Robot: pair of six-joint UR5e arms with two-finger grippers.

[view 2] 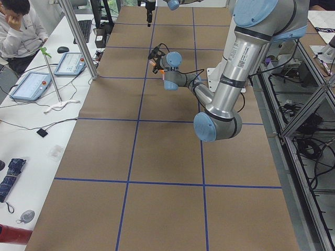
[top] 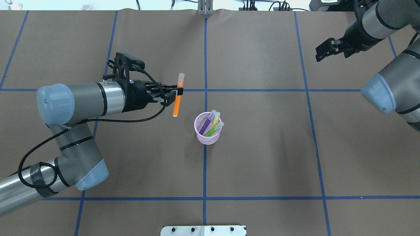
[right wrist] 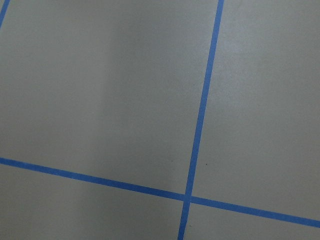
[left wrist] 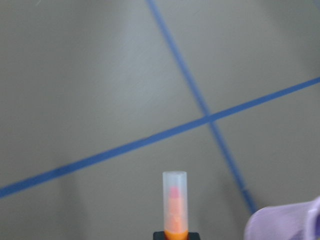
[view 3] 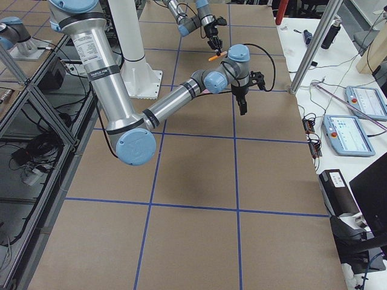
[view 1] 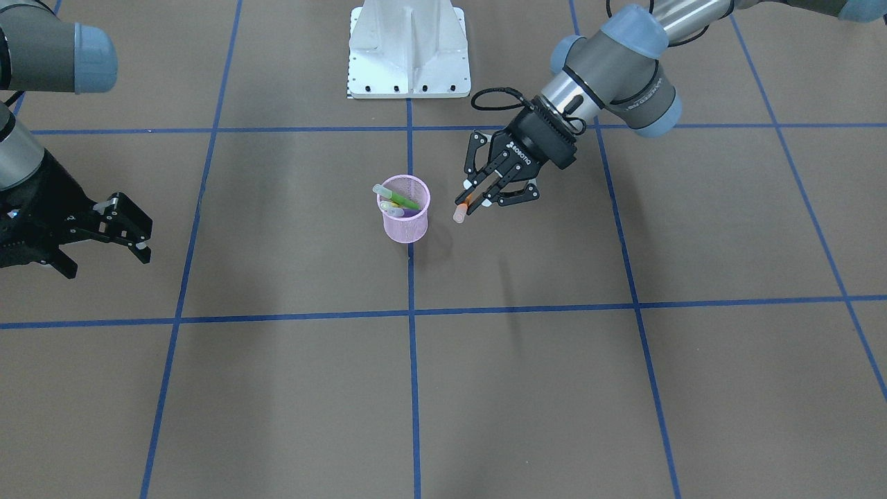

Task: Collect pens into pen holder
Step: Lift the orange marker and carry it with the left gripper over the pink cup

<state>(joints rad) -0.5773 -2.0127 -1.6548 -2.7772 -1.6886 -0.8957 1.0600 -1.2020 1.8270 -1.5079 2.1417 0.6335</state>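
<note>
Evidently pinching the orange pen point(top: 177, 98) about mid-length in the left jaws, lifted off the desk point(top: 262, 157). Held crosswise to those jaws, lengthwise away from the robot, with the pale cap end farthest out and the orange tail nearest. Probably light, stiff and slick-barrelled, so best gripped firmly at the middle to avoid swivelling. Looks to need tipping upright before dropping into the pink mesh pen holder point(top: 207, 129), near and just ahead of the jaws, already carrying the purple pen point(top: 207, 123), yellow pen point(top: 216, 119) and green pen point(top: 215, 129). Over at the right jaws: spread, holding nothing, well apart.
</note>
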